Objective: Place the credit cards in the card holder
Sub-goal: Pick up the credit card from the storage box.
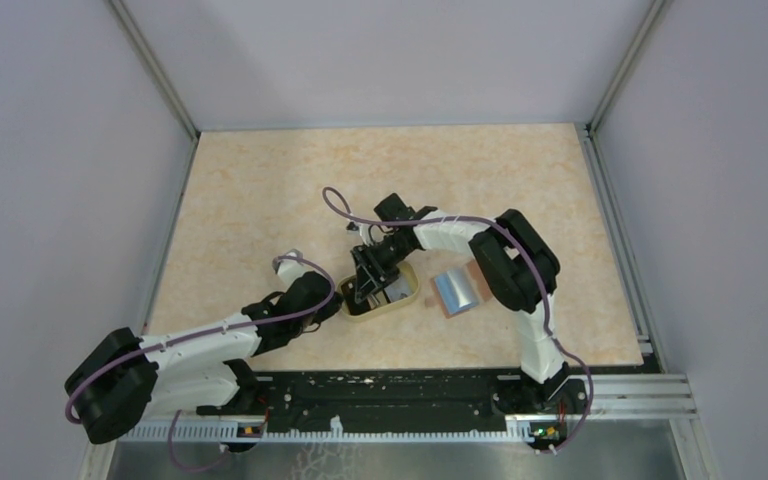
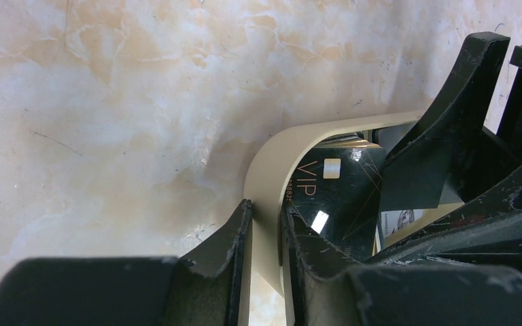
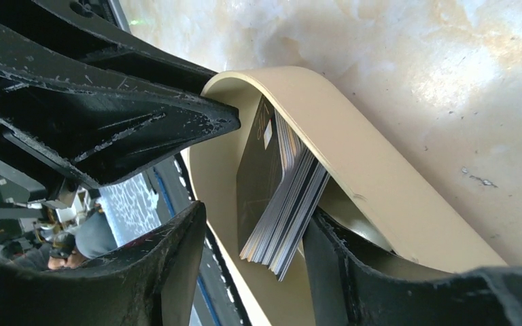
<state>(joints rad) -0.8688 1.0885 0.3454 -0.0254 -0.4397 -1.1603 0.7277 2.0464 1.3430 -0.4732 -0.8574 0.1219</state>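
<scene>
The cards (image 3: pixel 279 197) form a thick stack of thin, stiff rectangles. The outer face is glossy black with gold "VIP" lettering and a small pale square, and the edges show as fine grey-white layers. The stack stands tilted on edge inside the dish (image 1: pixel 407 297), a shallow oval tray with a smooth, matt tan rim, and leans towards its curved wall. The holder (image 1: pixel 457 290) lies open and flat on the table (image 1: pixel 260 200) just right of the dish, its inside shiny light blue with a reddish-brown border. The table has a beige, marbled, stone-like surface with fine scratches.

The left arm (image 1: pixel 200 345) stretches low from the near left corner to the dish's left end. The left pincer (image 2: pixel 266 209) is closed on the dish's rim, with one scuffed black finger outside the wall and the other inside. The right arm (image 1: pixel 515 270) rises from the near right, folds back above the holder and points its wrist steeply down into the dish. The right pincer (image 3: pixel 255 217) is partly open astride the stack. One finger lies against the layered pale side, while the other stands off the black face with a strip of tan showing between, so the cards are not clamped.

The left pincer's fingers crowd the same end of the dish, close to the black face, and the dish wall hems in the stack's other side.
</scene>
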